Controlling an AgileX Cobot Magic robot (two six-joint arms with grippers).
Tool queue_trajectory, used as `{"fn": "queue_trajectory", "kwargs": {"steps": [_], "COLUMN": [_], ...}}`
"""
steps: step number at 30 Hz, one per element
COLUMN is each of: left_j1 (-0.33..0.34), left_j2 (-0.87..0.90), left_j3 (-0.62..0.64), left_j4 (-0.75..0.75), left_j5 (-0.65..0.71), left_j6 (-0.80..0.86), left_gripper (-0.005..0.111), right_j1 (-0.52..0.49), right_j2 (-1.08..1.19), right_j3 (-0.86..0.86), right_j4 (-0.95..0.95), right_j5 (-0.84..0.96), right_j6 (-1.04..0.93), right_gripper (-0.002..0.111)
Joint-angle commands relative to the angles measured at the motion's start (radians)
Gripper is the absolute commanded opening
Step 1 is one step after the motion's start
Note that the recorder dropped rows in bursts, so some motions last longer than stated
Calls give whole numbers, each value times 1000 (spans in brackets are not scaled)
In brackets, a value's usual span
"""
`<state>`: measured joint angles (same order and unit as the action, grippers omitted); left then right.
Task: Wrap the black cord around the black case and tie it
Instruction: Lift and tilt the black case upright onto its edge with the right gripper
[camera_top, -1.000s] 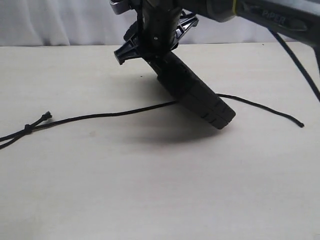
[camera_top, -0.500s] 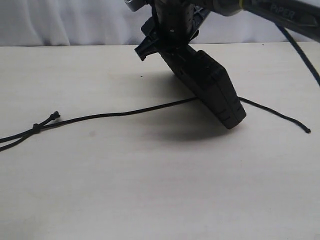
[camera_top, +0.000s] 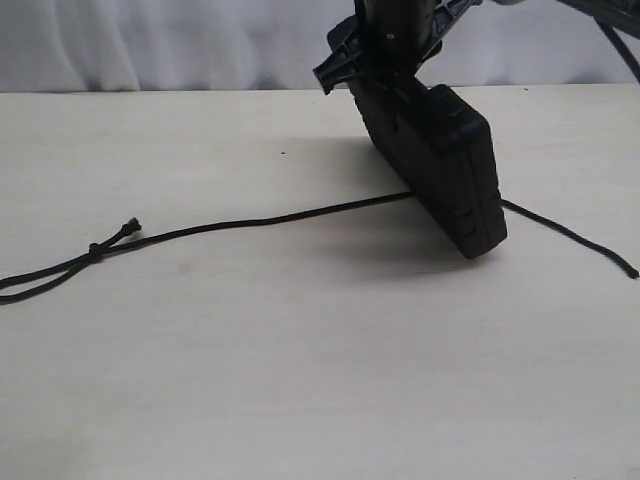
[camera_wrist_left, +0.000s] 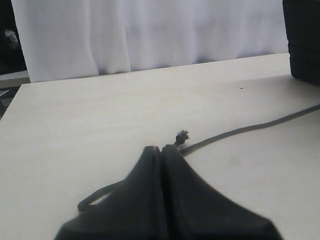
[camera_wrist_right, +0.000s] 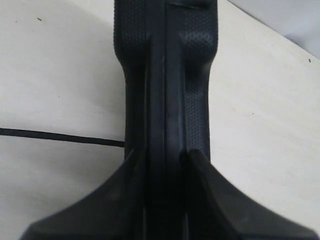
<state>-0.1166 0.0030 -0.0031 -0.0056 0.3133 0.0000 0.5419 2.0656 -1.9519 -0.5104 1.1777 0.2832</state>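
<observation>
Pinches black case (camera_top: 440, 165) by its upper end in right gripper (camera_wrist_right: 162, 155), tilted above black cord (camera_top: 270, 220) on the table (camera_top: 300, 380). Looks rigid, grippy (pebbled shell); judges the cord limp, best taken near its knot (camera_top: 95, 248). Presses left gripper (camera_wrist_left: 161, 152) fingers together by that end.

The black case (camera_top: 440, 160), upper right in the exterior view, is matte black with a fine pebbled grain. The black cord (camera_top: 260, 222) is matte black, its frayed tip black too. The table (camera_top: 300, 380) is pale cream with faint wood streaks; the curtain (camera_top: 150, 45) along the top edge is white. The left gripper (camera_wrist_left: 161, 150) is dull black.
</observation>
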Motion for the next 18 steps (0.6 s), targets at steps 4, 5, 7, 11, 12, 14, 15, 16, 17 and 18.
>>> {"fn": "queue_trajectory", "kwargs": {"steps": [4, 5, 7, 11, 12, 14, 15, 16, 17, 18], "left_j1": [1, 1, 1, 1, 1, 1, 1, 1, 1, 1], "left_j2": [-3, -3, -3, -3, -3, -3, -3, -3, -3, -3], "left_j3": [3, 3, 3, 3, 3, 3, 3, 3, 3, 3], "left_j4": [-2, -2, -2, -2, -2, -2, -2, -2, -2, -2], "left_j5": [-5, -5, -5, -5, -5, -5, -5, -5, -5, -5], "left_j6": [0, 0, 0, 0, 0, 0, 0, 0, 0, 0], "left_gripper": [0, 0, 0, 0, 0, 0, 0, 0, 0, 0], "right_j1": [-32, -32, -36, -80, -95, -126, -138, -164, -186, -200], "right_j2": [-3, -3, -3, -6, -10, -29, -34, -51, -69, -80], "right_j3": [1, 1, 1, 1, 1, 1, 1, 11, 29, 44], "right_j4": [-84, -84, -80, -56, -40, 48, 92, 180, 240, 282], "right_j5": [43, 43, 43, 43, 43, 43, 43, 38, 9, -14], "right_j6": [-18, -26, -29, -29, -29, -36, -39, -54, -56, -70], "right_gripper": [4, 4, 4, 4, 4, 4, 4, 4, 4, 4]}}
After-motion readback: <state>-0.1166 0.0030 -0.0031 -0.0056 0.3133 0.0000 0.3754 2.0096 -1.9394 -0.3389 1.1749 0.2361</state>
